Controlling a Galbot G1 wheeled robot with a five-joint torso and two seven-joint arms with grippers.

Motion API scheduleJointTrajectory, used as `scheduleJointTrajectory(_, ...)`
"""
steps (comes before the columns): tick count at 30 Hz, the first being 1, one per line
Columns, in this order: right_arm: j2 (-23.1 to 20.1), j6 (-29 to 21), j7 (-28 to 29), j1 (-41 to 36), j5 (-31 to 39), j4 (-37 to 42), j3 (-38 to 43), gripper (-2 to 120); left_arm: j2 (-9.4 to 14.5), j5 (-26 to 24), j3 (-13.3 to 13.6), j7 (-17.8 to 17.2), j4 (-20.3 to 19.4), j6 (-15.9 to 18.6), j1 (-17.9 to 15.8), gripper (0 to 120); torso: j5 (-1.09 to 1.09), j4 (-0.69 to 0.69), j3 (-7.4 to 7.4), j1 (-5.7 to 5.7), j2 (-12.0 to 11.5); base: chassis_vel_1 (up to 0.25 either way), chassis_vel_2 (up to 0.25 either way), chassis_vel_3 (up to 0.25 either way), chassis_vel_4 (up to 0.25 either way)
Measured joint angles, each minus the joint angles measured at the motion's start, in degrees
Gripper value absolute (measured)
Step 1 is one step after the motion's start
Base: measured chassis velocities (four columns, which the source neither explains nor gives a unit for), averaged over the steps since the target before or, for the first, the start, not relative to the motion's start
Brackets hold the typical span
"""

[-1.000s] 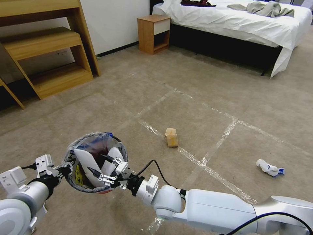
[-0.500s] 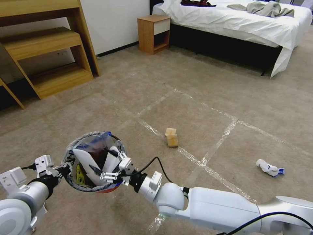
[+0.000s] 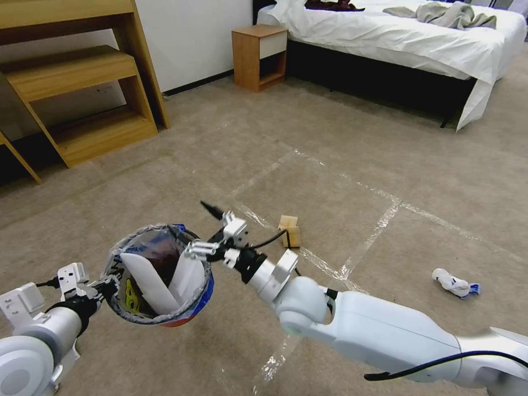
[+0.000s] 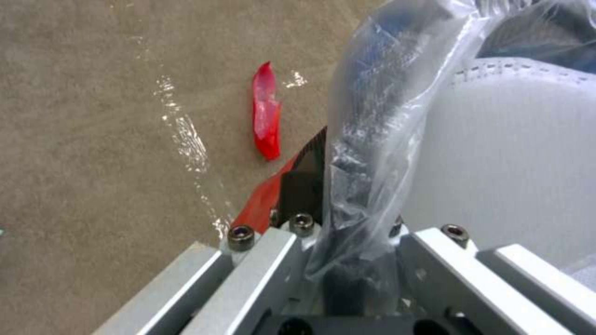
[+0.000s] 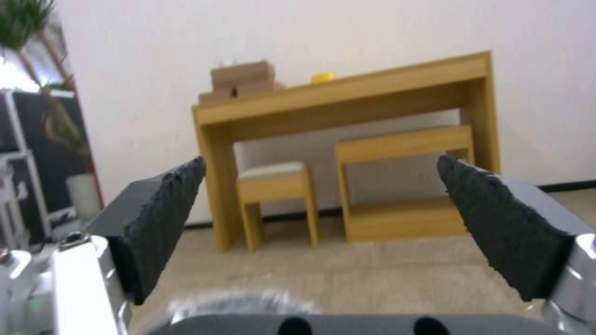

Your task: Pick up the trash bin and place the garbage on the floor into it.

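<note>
1. My left hand (image 3: pixel 107 287) is pinching the bin (image 3: pixel 158 275) by its near rim, holding it up off the floor (image 3: pixel 341 165); in the left wrist view my fingers (image 4: pixel 298 200) are clamping rim and bag liner (image 4: pixel 372 139).
2. White slippers (image 3: pixel 165 278) are standing inside the bin.
3. My right hand (image 3: pixel 212 228) is hovering just beside the bin's far rim, fingers (image 5: pixel 165 223) spread wide, gripping nothing.
4. A tan paper bag (image 3: pixel 290 231) is lying on the floor near my right hand.
5. A white sock (image 3: pixel 455 284) is lying well apart, on my right.
6. A red wrapper (image 4: pixel 267 111) is lying on the floor under the bin.
</note>
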Motion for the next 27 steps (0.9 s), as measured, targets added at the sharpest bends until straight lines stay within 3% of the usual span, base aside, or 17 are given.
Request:
scheduleJointTrajectory(9, 0.9, -0.5, -0.8, -0.3, 4.1, 1.4, 9.4, 100, -0.4, 1.0, 0.0, 0.3, 0.2, -0.1, -0.3, 1, -0.01, 0.01, 0.00, 0.00, 0.0, 0.000, 0.000, 0.000, 0.000)
scheduleJointTrajectory(11, -0.2, -0.5, -2.7, -1.0, 7.1, 1.9, 16.6, 100, -0.5, 2.3, -0.3, 1.0, 0.4, -0.3, -0.4, 1, -0.01, 0.01, 0.00, 0.00, 0.0, 0.000, 0.000, 0.000, 0.000)
scheduleJointTrajectory(17, -3.0, -1.4, -2.8, -3.6, 8.2, 3.2, 27.5, 100, -0.7, 4.7, -0.8, 2.1, 0.8, -0.8, -0.8, 1, 0.01, -0.02, 0.00, 0.00, 0.0, 0.000, 0.000, 0.000, 0.000)
scheduleJointTrajectory(20, -5.5, -3.2, -0.4, -7.0, 3.0, 3.5, 38.2, 100, -2.1, 7.6, -2.0, 3.4, 1.1, -1.5, -0.2, 1, 0.02, -0.02, 0.00, 0.00, 0.0, 0.000, 0.000, 0.000, 0.000)
scheduleJointTrajectory(27, -7.0, -4.8, 2.1, -12.8, -4.6, 4.0, 51.1, 100, -4.1, 10.9, -3.1, 4.1, 0.8, -2.3, 0.7, 1, 0.01, 0.02, 0.00, 0.00, 0.0, 0.000, 0.000, 0.000, 0.000)
